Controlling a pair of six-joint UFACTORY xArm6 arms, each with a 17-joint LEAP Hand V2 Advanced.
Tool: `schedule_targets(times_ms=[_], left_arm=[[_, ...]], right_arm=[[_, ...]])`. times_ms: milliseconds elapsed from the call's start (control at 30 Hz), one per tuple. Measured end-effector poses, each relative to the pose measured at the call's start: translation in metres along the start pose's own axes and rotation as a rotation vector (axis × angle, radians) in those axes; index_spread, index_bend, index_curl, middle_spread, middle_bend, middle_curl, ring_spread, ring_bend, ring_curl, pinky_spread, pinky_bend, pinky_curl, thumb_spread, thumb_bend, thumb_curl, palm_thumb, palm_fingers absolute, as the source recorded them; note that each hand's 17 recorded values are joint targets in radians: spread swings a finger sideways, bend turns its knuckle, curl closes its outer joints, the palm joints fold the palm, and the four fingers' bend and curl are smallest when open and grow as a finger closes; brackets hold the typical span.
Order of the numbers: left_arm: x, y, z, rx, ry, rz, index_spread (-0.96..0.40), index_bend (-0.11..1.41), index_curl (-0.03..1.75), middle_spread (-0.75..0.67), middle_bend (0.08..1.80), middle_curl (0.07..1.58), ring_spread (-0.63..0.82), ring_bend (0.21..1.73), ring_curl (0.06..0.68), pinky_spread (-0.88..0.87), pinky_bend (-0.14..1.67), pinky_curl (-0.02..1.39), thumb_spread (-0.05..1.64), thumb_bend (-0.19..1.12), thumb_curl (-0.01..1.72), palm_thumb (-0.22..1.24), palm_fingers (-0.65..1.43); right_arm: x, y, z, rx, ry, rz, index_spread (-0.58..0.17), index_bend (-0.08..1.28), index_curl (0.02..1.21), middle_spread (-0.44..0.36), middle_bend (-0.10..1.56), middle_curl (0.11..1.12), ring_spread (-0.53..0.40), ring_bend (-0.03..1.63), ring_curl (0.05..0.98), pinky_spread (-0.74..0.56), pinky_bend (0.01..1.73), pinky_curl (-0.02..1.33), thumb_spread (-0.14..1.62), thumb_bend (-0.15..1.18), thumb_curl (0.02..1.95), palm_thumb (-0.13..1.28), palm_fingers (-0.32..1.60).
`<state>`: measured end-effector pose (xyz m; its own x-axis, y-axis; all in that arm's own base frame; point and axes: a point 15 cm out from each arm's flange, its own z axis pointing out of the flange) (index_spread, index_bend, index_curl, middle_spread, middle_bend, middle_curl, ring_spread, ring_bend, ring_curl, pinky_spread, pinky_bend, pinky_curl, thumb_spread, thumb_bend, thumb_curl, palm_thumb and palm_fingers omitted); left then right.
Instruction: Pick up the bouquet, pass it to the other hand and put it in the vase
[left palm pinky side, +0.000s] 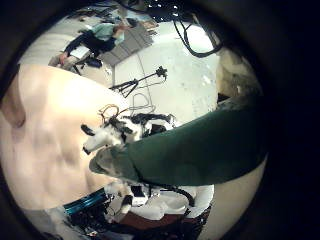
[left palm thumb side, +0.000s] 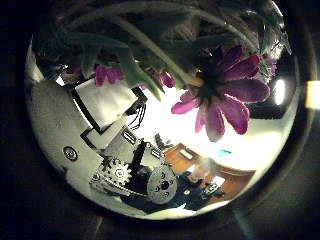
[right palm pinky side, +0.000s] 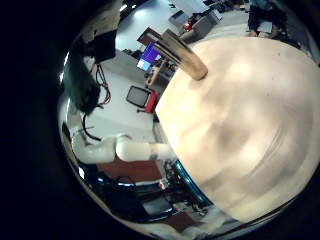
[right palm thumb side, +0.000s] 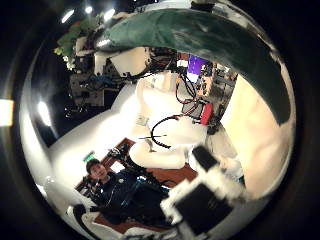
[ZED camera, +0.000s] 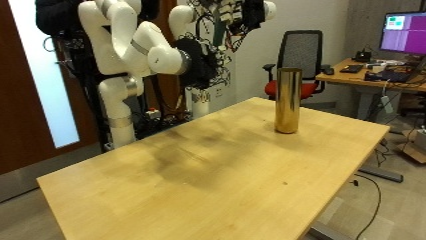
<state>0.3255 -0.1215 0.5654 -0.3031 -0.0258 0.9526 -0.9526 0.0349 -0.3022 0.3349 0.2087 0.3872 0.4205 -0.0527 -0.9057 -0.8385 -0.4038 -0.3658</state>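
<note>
A tall gold vase stands upright near the table's far edge; the right little finger side palm view also shows the vase. Both arms show near the outside view's top edge, and the hands are partly in view there. The bouquet lies across my left hand: purple flowers and leaves crowd the thumb side, and the dark green wrapped stem crosses the little finger side. My right hand is close beside the stem, its fingers relaxed and apart from it.
A black office chair stands behind the vase. A desk with a monitor lies beyond the table's far corner. The arms' white bodies fill the space behind the table's back edge.
</note>
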Motion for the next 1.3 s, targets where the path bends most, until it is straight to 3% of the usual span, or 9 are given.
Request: schedule_targets(times_ms=[100, 200, 367, 600, 867, 1133, 1300], left_arm=[[0.001, 0.004, 0.001, -0.008, -0.031, 0.022, -0.68, 0.6, 1.08, -0.48, 1.16, 0.9, -0.4, 1.43, 0.54, -0.59, 1.13, 0.62, 0.33, -0.02, 0.76, 1.05, 1.09], [0.004, 0.005, 0.001, -0.01, -0.048, 0.038, -0.7, 0.56, 1.13, -0.48, 1.17, 0.9, -0.4, 1.43, 0.543, -0.59, 1.13, 0.63, 0.31, -0.03, 0.78, 1.05, 1.09], [0.012, 0.004, -0.001, -0.006, -0.061, 0.067, -0.72, 0.53, 1.2, -0.48, 1.17, 0.9, -0.4, 1.42, 0.546, -0.58, 1.12, 0.64, 0.29, -0.03, 0.81, 1.04, 1.09], [0.03, -0.008, -0.02, 0.043, -0.108, 0.116, -0.74, 0.51, 1.27, -0.47, 1.16, 0.89, -0.4, 1.42, 0.552, -0.58, 1.11, 0.65, 0.26, -0.03, 0.84, 1.04, 1.1], [0.068, -0.03, -0.066, 0.16, -0.202, 0.207, -0.75, 0.48, 1.31, -0.47, 1.16, 0.89, -0.4, 1.42, 0.56, -0.57, 1.11, 0.67, 0.25, -0.03, 0.86, 1.04, 1.11], [0.087, -0.05, -0.122, 0.286, -0.248, 0.239, -0.75, 0.49, 1.32, -0.47, 1.16, 0.89, -0.4, 1.42, 0.565, -0.57, 1.1, 0.68, 0.24, -0.03, 0.87, 1.04, 1.11], [0.083, -0.058, -0.15, 0.333, -0.264, 0.236, -0.75, 0.5, 1.33, -0.47, 1.16, 0.89, -0.4, 1.42, 0.566, -0.57, 1.1, 0.68, 0.23, -0.03, 0.87, 1.05, 1.11]], right_arm=[[0.005, -0.003, -0.017, 0.052, -0.004, 0.018, -0.319, 0.13, 0.5, 0.071, 0.36, 0.39, 0.084, 0.67, 0.3, 0.14, 0.72, 0.57, 0.94, -0.04, 0.54, 0.72, -0.22], [0.003, -0.014, -0.026, 0.115, -0.038, 0.022, -0.324, 0.11, 0.44, 0.106, 0.29, 0.36, 0.125, 0.57, 0.264, 0.26, 0.65, 0.52, 0.95, -0.03, 0.51, 0.7, -0.21], [0.005, -0.036, -0.044, 0.223, -0.114, 0.057, -0.321, 0.1, 0.34, 0.132, 0.2, 0.33, 0.163, 0.48, 0.234, 0.36, 0.57, 0.45, 0.97, -0.03, 0.48, 0.7, -0.14], [0.018, -0.037, -0.06, 0.252, -0.136, 0.098, -0.324, 0.11, 0.22, 0.158, 0.16, 0.29, 0.228, 0.45, 0.232, 0.47, 0.68, 0.42, 0.98, -0.03, 0.45, 0.69, -0.1], [0.029, -0.035, -0.063, 0.263, -0.148, 0.116, -0.336, 0.12, 0.19, 0.163, 0.17, 0.27, 0.234, 0.44, 0.238, 0.49, 0.68, 0.39, 0.97, -0.03, 0.44, 0.68, -0.09], [0.028, -0.037, -0.06, 0.267, -0.159, 0.113, -0.334, 0.14, 0.18, 0.153, 0.18, 0.27, 0.232, 0.41, 0.243, 0.46, 0.65, 0.34, 0.97, -0.03, 0.43, 0.69, -0.06], [0.029, -0.038, -0.055, 0.262, -0.169, 0.116, -0.332, 0.14, 0.19, 0.151, 0.18, 0.26, 0.227, 0.41, 0.247, 0.46, 0.65, 0.33, 0.97, -0.03, 0.43, 0.69, -0.06]])
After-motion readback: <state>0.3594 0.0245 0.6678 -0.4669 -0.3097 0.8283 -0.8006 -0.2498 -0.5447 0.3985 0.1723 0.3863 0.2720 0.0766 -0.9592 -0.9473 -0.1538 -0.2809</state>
